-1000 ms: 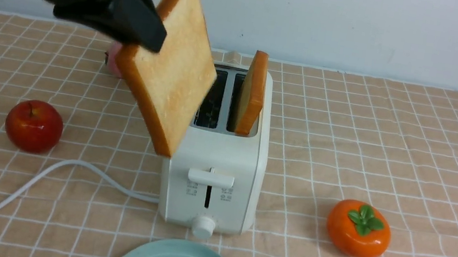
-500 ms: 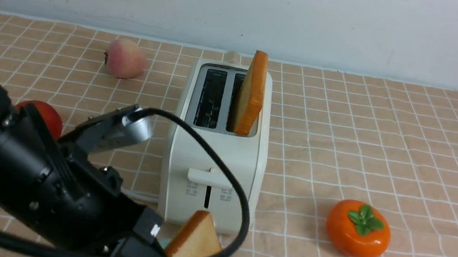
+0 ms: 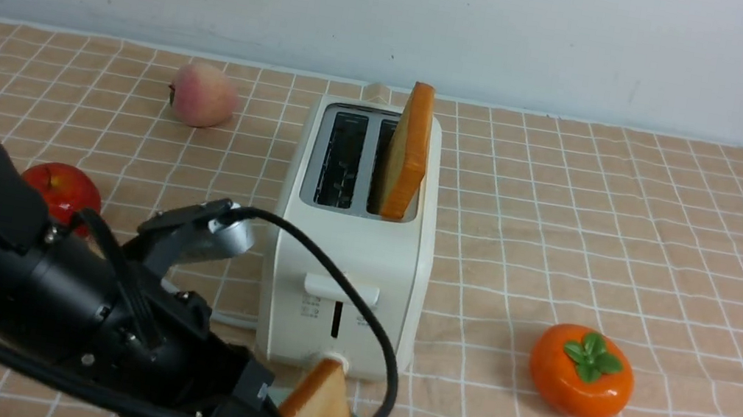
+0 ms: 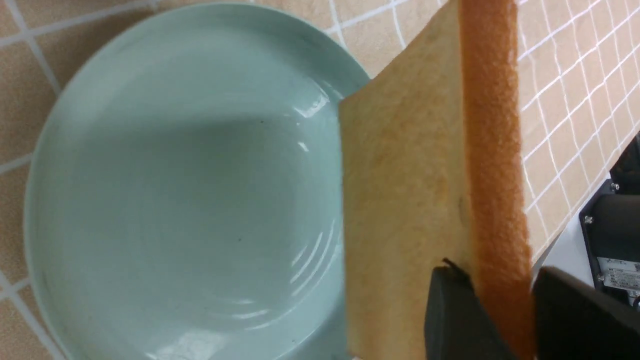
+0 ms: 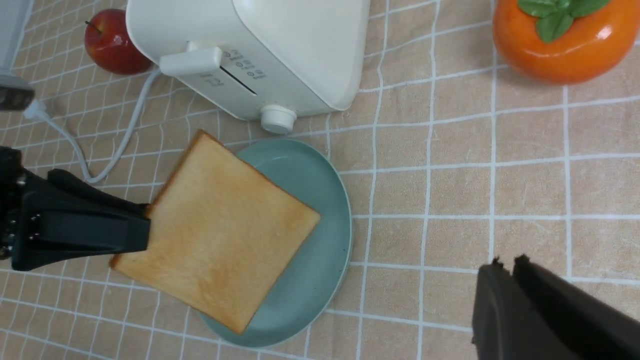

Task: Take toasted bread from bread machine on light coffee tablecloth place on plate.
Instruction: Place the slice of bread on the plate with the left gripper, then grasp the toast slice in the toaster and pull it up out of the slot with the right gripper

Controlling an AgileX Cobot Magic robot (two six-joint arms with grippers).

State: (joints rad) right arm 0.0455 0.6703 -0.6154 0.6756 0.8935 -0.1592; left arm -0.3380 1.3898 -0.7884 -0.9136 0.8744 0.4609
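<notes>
Checked tan cloth [image 3: 637, 228] lies under the toaster [image 3: 346, 272]; before it a tilted slice [image 3: 319, 409] might skid away if dropped so steep. A second slice [image 3: 407, 151] fills the right slot; the left is empty. Left wrist: left gripper [image 4: 495, 280] flanks the tilted slice over the bare plate [image 4: 150, 150]; clamped or loose, I cannot tell. Right wrist: right gripper [image 5: 509, 261] closed, empty.

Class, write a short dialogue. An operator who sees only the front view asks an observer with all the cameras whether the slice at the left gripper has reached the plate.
Operator: My view hides most of the plate. Is the slice over it?
Observer: Partly. In the right wrist view about half of it overlaps the plate, and the rest juts out over the cloth toward the cord.
Operator: Is anything else on the plate?
Observer: No. The left wrist view shows the visible part of its inside bare.
</notes>
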